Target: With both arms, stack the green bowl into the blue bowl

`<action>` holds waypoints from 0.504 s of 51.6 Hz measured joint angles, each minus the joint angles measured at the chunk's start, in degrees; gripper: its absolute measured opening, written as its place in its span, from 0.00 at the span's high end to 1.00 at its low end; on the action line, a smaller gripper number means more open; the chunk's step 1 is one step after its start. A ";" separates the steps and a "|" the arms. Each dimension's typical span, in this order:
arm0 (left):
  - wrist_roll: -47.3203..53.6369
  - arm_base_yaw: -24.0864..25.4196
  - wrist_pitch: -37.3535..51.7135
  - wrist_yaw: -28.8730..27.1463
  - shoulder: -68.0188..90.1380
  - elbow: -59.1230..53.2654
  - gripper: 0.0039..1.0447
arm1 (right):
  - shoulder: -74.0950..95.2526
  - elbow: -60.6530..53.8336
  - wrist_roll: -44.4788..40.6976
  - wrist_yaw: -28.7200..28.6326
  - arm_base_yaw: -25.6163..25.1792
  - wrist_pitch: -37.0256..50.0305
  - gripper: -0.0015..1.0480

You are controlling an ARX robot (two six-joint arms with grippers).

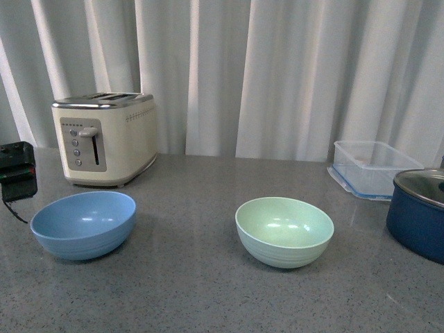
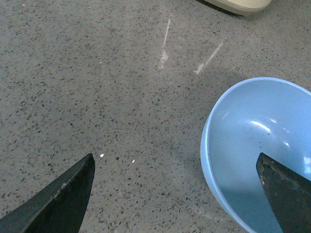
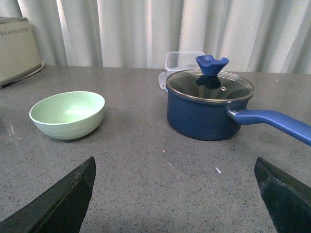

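Frame edge crops the navy pot (image 1: 416,222); a finger (image 2: 286,199) covers part of the blue bowl (image 2: 243,141).

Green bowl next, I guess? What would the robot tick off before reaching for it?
1. Green bowl upright and empty: ok.
2. Blue bowl upright and empty, ready to receive it: ok.
3. Counter between the two bowls free of objects: ok.
4. Left pincer open, holding nothing: ok.
5. Right pincer open, holding nothing: ok.
6. Navy pot standing apart from the green bowl: ok.
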 joint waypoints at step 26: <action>0.20 -2.71 -0.24 -3.21 11.10 6.88 0.06 | 0.00 0.00 0.00 0.02 0.00 0.00 0.10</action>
